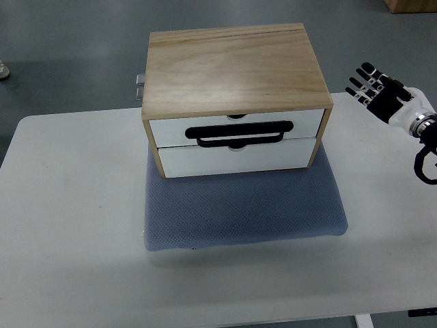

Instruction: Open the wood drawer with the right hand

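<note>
While grey floor (68, 48) is showing beyond the white table (68, 225), the wood drawer (235, 140) is sitting on a grey mat (246, 212), with the right hand (382, 92) being held spread and empty near the right edge.

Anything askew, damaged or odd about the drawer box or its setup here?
Nothing stands out. The wooden drawer box sits squarely on the grey mat, both white drawers shut, black handle intact. The right hand hovers off to its side.
</note>
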Controlling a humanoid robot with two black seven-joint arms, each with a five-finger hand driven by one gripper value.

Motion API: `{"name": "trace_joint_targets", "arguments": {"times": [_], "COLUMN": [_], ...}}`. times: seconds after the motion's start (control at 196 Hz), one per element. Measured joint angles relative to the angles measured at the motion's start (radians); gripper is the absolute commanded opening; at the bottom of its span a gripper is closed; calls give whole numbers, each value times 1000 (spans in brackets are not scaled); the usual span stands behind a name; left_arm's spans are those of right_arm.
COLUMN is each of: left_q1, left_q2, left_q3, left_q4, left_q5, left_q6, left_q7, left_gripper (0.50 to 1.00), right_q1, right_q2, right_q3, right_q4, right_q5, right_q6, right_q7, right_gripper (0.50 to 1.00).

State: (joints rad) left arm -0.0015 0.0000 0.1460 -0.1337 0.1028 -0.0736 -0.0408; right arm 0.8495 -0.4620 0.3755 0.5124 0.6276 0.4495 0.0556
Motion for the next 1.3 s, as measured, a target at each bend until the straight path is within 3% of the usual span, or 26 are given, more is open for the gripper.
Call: {"name": "trace_joint_targets", "arguments": {"times": [0.897,1.299], "left_q1": [0,0], "left_q2": [0,0], "left_q3": [-1,-1], "left_q4": [-1,-1], "left_q5": [9,9], "left_q6": [0,0], "left_q7": [-1,-1], "left_gripper": [1000,1000], "right_q1": [0,-7], "right_q2": [14,8], "right_q3": [4,8], "right_q4": [-3,-3], "right_q5": [-15,-12], "right_q6": [-15,61], "right_q7": [4,3], "right_gripper": [954,952]}}
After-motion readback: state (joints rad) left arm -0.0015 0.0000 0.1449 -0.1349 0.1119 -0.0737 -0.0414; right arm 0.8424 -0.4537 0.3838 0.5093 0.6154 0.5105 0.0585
